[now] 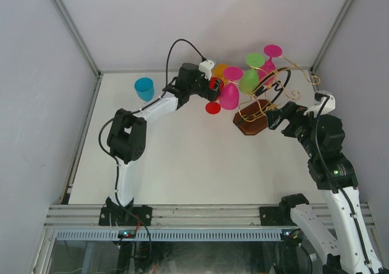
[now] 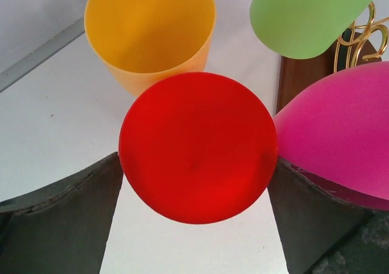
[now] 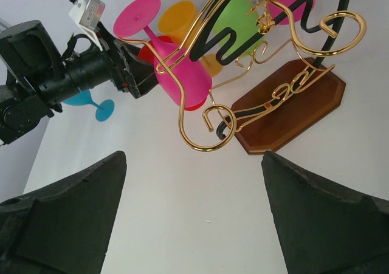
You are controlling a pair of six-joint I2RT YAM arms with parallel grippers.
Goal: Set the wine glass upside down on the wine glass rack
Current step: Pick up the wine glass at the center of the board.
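Your left pincer (image 1: 212, 93) is spread to its widest, straddling the red wine glass (image 2: 197, 146). The glass fills the gap and meets both inner faces in the wrist view, but I judge it straddled, not squeezed. You see it end-on there as a plain red circle. So its long axis runs along the line of your fingers, which point more sideways than down; which end is up I cannot tell.

Just beside one finger hangs a pink glass (image 2: 340, 134), foot up on the rack (image 3: 292, 107), so the rack lies close on that side of the pincer. Ahead of the fingertips sits an orange cup (image 2: 149, 25) that shows nothing inside. Ahead and toward the rack hangs a green glass (image 2: 310, 13), and past it a second pink glass (image 1: 268, 67).

The left arm is the nearer one for the hanging. Your right pincer (image 3: 192, 155) is apart and holds nothing, with the rack's wooden foot just ahead of it. A blue glass (image 1: 144, 89) stands well behind your left pincer.
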